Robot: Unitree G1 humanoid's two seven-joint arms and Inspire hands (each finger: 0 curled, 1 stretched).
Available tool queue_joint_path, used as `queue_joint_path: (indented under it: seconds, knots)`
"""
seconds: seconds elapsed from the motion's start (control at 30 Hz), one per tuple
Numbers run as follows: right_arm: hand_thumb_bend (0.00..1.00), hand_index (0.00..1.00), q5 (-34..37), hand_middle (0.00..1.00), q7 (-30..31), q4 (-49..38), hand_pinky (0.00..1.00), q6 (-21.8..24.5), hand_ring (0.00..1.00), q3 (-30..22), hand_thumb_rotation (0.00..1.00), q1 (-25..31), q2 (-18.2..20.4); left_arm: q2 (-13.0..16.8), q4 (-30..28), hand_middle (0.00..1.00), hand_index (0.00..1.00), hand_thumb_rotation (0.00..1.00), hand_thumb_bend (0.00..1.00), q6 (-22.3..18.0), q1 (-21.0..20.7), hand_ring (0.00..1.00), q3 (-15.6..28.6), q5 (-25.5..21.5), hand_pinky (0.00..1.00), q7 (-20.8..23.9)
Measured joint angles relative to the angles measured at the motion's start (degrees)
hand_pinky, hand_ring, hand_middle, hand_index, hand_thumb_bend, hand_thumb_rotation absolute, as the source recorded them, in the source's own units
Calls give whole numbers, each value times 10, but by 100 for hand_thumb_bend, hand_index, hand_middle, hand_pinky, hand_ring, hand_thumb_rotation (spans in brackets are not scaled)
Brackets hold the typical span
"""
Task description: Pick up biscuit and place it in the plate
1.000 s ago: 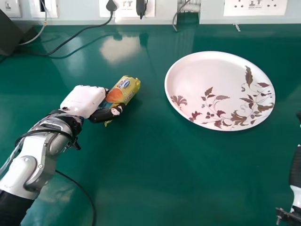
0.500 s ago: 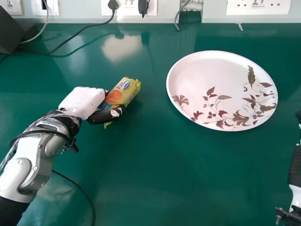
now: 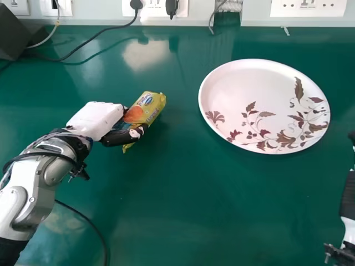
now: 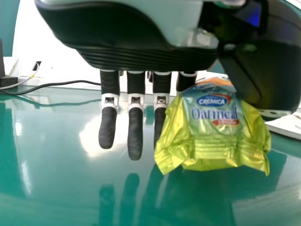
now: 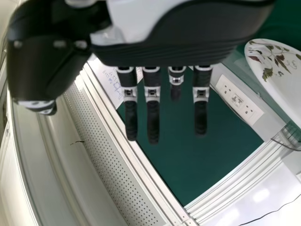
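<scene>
My left hand [image 3: 97,119] is left of centre in the head view, pinching the yellow biscuit packet [image 3: 145,108] between its thumb and fingers. In the left wrist view the same hand [image 4: 135,134] has some fingers straight beside the packet [image 4: 214,127], which appears held just above the table. Right of the packet, well apart from it, lies the white plate [image 3: 249,83] with its brown leaf pattern. My right hand [image 3: 348,202] is at the head view's right edge; in the right wrist view the hand [image 5: 153,113] has straight fingers and holds nothing.
The green table [image 3: 183,205] reaches back to a wall with sockets [image 3: 308,6] and plugged-in cables. A dark box [image 3: 15,34] stands at the back left. One black cable [image 3: 89,221] runs over the table beside the left forearm.
The plate and wall sockets have shifted slightly right in the head view. My left forearm has moved a little left, while the packet stays in the left hand's grasp.
</scene>
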Motion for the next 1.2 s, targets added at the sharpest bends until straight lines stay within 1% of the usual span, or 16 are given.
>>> queue_joint_path:
  seconds: [0.07, 0.17, 0.37, 0.57, 0.77, 0.93, 1.2]
  knots:
    - [82, 63, -1, 60, -2, 0, 50, 0, 56, 1, 18, 0, 0, -1, -2, 49, 51, 0, 51, -2, 0, 40, 3, -6, 30, 5]
    - [82, 63, 0, 61, 0, 0, 51, -2, 57, 2, 18, -1, 0, -2, -7, 49, 51, 0, 51, -3, 0, 40, 6, -10, 30, 6]
    - [82, 63, -1, 61, -6, 0, 51, -5, 56, 3, 17, -2, -1, -8, -28, 49, 51, 0, 51, 8, 0, 40, 15, -10, 29, 6]
    - [83, 64, -2, 62, -6, 0, 51, -7, 57, 2, 17, -4, -2, -9, -33, 49, 52, 0, 51, 11, -1, 39, 16, -10, 28, 6]
    - [83, 63, -1, 59, -3, 3, 48, -8, 54, 2, 17, -7, -3, -9, -47, 49, 51, 0, 51, -1, -3, 40, 24, -13, 28, 6]
    - [83, 63, -1, 58, 0, 6, 48, -10, 53, 1, 17, -8, -3, -14, -52, 49, 50, 0, 51, -1, -6, 40, 27, -28, 28, 6]
    - [83, 61, 0, 55, 6, 7, 42, -10, 49, 1, 18, -8, -3, -22, -60, 49, 52, 0, 51, 1, -21, 39, 27, -32, 28, 6]
